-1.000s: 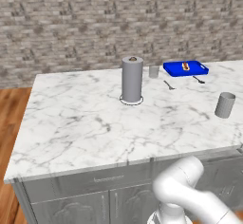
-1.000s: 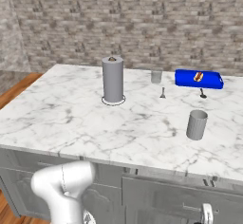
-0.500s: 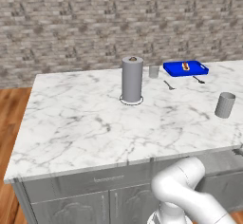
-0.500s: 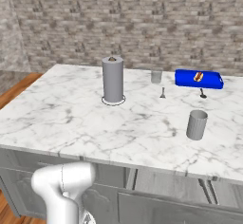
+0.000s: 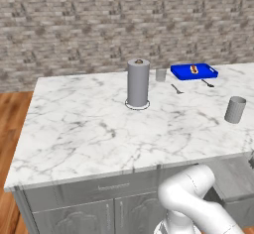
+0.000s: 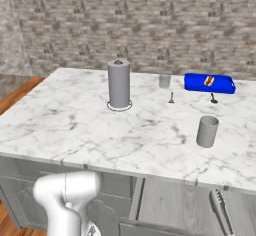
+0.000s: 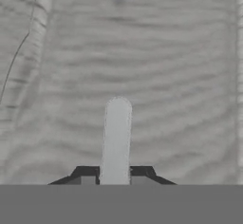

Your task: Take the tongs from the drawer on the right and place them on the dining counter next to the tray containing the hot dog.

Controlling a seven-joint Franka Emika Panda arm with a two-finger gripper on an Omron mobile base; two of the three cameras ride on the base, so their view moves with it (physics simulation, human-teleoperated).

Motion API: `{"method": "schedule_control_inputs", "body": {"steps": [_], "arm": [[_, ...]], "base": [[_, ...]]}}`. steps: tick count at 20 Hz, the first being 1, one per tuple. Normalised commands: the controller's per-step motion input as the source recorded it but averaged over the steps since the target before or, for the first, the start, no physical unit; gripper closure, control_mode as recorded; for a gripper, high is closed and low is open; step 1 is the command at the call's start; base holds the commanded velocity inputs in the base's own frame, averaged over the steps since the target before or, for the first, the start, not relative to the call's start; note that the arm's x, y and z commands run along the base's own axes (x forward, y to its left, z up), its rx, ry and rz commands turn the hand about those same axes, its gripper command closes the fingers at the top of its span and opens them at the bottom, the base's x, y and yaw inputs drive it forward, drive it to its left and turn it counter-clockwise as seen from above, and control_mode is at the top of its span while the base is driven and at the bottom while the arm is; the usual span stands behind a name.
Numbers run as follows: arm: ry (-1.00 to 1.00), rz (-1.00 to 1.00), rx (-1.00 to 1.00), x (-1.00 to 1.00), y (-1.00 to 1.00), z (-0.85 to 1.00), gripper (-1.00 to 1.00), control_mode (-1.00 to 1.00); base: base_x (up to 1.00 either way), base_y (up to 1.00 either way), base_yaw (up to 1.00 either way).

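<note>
In the hand view my gripper is shut on a pale bar handle that stands out from a grey wood-grain front. The drawer on the right is pulled out below the dining counter. Its grey floor also shows in the left base view as the drawer. Grey metal tongs lie inside it near its right side. At the far right of the white marble slab sits the blue tray, also seen as the tray, with the small hot dog on it.
A grey paper-towel roll stands mid-counter. A small glass is left of the tray and a grey cup is near the front right. A fork and a spoon lie in front of the tray.
The drawer has slid further out from under the counter, showing more of its floor and the tongs. The gripper stays shut on the handle.
</note>
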Motion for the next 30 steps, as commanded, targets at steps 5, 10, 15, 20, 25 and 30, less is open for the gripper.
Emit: {"method": "schedule_control_inputs", "body": {"steps": [5, 10, 15, 20, 25, 30], "arm": [[-0.07, 0.00, 0.00, -1.00, -0.48, -0.28, 1.00, -1.00], [-0.03, 0.00, 0.00, -1.00, -0.48, -0.29, 1.00, -1.00], [-0.02, 0.00, 0.00, -1.00, -0.50, -0.26, 1.00, -1.00], [-0.01, 0.00, 0.00, -0.81, -0.30, -0.13, -1.00, -1.00], [0.00, 0.00, 0.00, 0.00, 0.00, 0.00, -1.00, -1.00], [-0.06, 0.00, 0.00, -0.34, 0.00, 0.02, -1.00, -1.00]], "base": [[0.00, 0.00, 0.00], [0.00, 0.00, 0.00], [0.00, 0.00, 0.00], [0.00, 0.00, 0.00], [0.00, 0.00, 0.00], [0.00, 0.00, 0.00]]}}
